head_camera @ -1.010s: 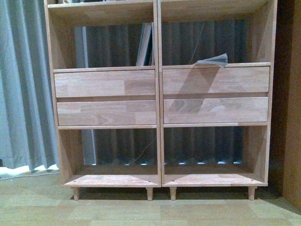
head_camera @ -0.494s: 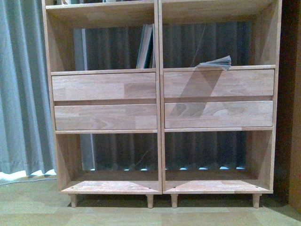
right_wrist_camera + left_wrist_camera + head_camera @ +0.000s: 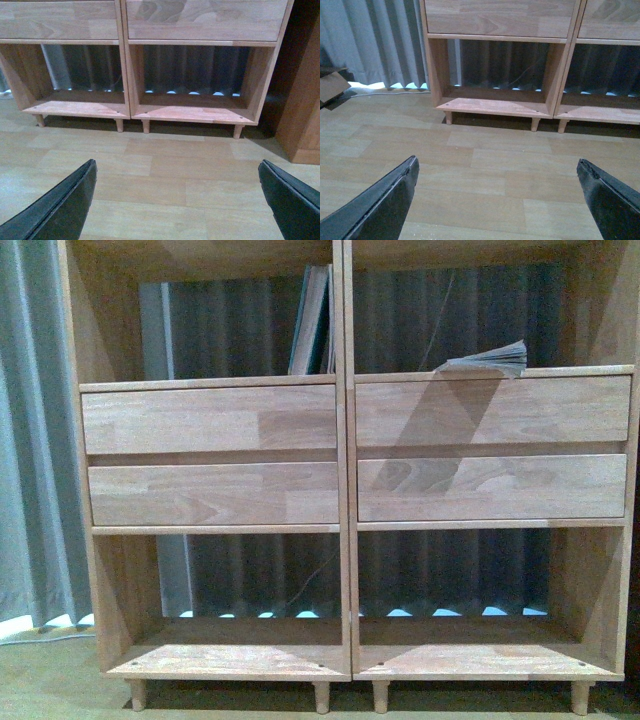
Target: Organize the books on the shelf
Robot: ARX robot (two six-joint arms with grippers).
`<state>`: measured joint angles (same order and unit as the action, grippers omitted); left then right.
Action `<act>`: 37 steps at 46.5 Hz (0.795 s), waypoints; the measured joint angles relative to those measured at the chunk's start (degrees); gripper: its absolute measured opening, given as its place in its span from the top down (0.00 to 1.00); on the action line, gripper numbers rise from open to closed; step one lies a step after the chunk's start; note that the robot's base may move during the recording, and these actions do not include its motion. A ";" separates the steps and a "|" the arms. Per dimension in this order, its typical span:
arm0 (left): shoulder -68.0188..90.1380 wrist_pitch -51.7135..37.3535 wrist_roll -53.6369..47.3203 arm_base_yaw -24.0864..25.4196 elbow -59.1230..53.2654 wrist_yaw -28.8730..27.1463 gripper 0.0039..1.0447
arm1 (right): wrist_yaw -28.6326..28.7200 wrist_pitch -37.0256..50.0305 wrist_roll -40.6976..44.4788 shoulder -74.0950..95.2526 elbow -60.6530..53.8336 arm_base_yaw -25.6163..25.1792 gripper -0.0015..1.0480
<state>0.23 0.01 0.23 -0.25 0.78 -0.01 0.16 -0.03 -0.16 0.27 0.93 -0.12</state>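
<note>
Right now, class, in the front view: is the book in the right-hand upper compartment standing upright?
No, the paperback lies flat on the shelf, its pages sagging.

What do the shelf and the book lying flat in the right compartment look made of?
The shelf looks like light natural wood with a matte finish: grain and jointed blocks show on the drawer fronts. The book looks like paper, probably soft-covered: its page edges fan out.

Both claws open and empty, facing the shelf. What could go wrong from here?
1. The floppy book lies flat at the front edge of the right compartment; a clumsy pinch by the right claw might knock it off.
2. The upright books lean against the divider; pulling one may topple the others.
</note>
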 joint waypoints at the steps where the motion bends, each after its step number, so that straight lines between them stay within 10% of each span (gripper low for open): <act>1: 0.02 0.00 0.00 0.00 0.00 -0.02 0.07 | 0.00 0.00 0.00 0.00 0.00 0.02 0.07; 37: -0.02 0.00 0.00 0.00 0.00 -0.04 0.07 | 0.00 0.00 0.00 0.00 0.00 0.02 0.07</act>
<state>0.21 0.01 0.23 -0.25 0.78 -0.05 0.16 -0.03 -0.16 0.27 0.93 -0.10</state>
